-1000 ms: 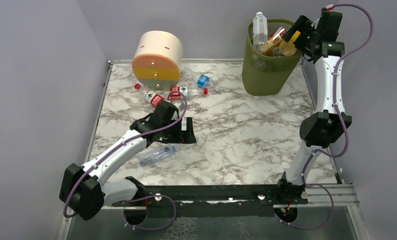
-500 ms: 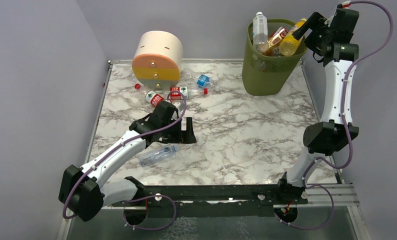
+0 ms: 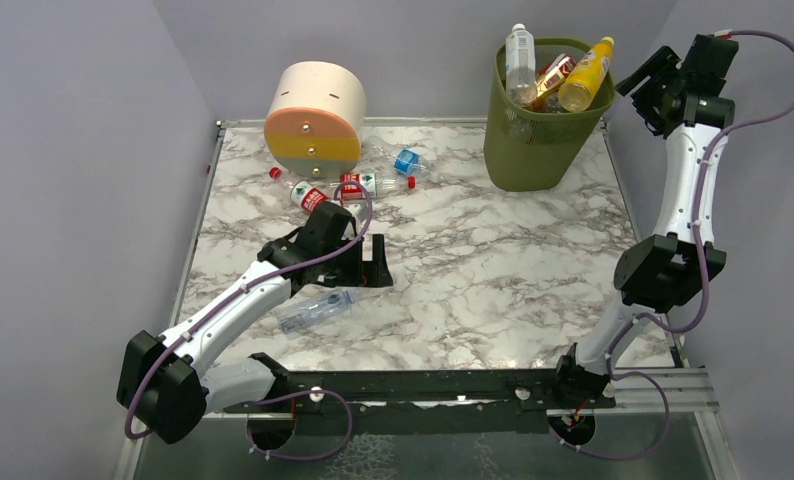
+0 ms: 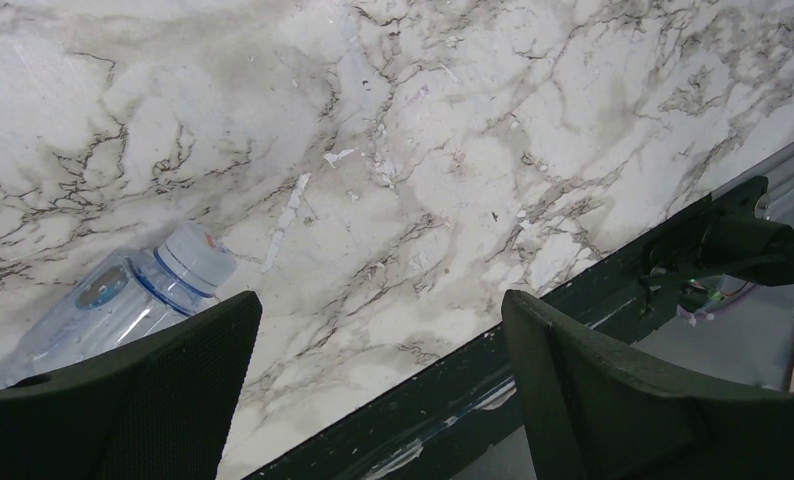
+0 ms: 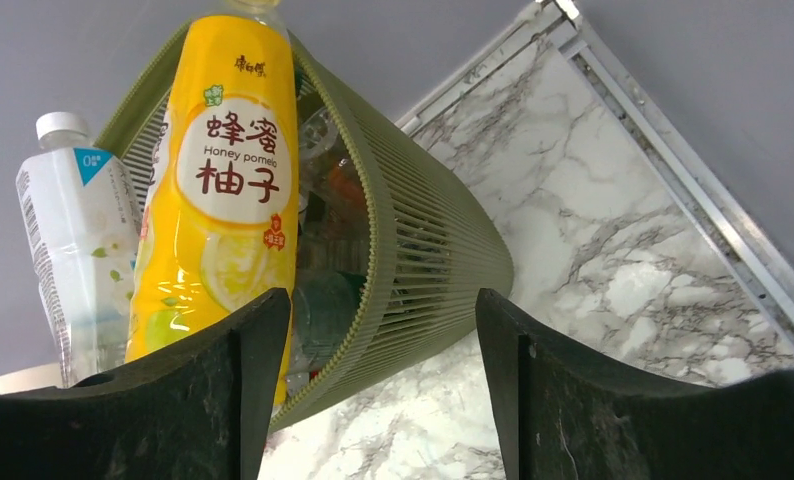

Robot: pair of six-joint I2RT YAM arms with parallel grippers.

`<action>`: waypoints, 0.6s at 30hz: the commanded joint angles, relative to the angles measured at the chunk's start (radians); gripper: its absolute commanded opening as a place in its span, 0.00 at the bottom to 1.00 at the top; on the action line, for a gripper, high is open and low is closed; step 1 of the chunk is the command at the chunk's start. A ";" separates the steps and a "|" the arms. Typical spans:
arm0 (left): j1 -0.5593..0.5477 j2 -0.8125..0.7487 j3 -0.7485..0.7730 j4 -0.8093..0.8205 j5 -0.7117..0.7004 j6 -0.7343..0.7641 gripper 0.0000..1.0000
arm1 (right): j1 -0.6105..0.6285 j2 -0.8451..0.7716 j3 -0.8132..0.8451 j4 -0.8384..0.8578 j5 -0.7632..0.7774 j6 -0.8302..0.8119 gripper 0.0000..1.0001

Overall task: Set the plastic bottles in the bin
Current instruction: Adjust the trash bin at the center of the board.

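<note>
The olive-green bin point(image 3: 543, 150) stands at the back right, full of bottles. A yellow bottle point(image 3: 585, 75) leans on its right rim, beside a tall clear one point(image 3: 519, 60). In the right wrist view the yellow bottle point(image 5: 223, 200) and a white-labelled bottle point(image 5: 73, 240) stick out of the bin point(image 5: 423, 240). My right gripper point(image 3: 641, 85) is open and empty, just right of the bin. My left gripper point(image 3: 378, 262) is open and empty above the table. A clear blue-tinted bottle point(image 3: 316, 310) lies near it and shows in the left wrist view point(image 4: 123, 305). Several bottles point(image 3: 353, 187) lie by the drawer box.
A cream-orange-yellow round drawer box point(image 3: 315, 113) stands at the back left. Purple walls close the back and both sides. A black rail point(image 3: 433, 385) runs along the near table edge.
My right gripper let go of the yellow bottle, which now leans in the bin, and drew back to the right and up. The left arm has not moved.
</note>
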 commanded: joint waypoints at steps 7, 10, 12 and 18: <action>0.006 -0.009 0.034 -0.002 0.008 0.017 0.97 | 0.004 0.083 -0.013 0.060 -0.017 0.077 0.70; 0.006 -0.008 0.030 -0.003 0.005 0.018 0.97 | 0.004 0.107 -0.016 0.058 -0.033 0.081 0.68; 0.006 -0.005 0.030 -0.001 0.003 0.020 0.97 | 0.004 0.105 -0.043 0.075 -0.039 0.080 0.67; 0.006 0.014 0.039 0.001 0.007 0.023 0.97 | 0.025 0.103 -0.077 0.096 -0.052 0.057 0.59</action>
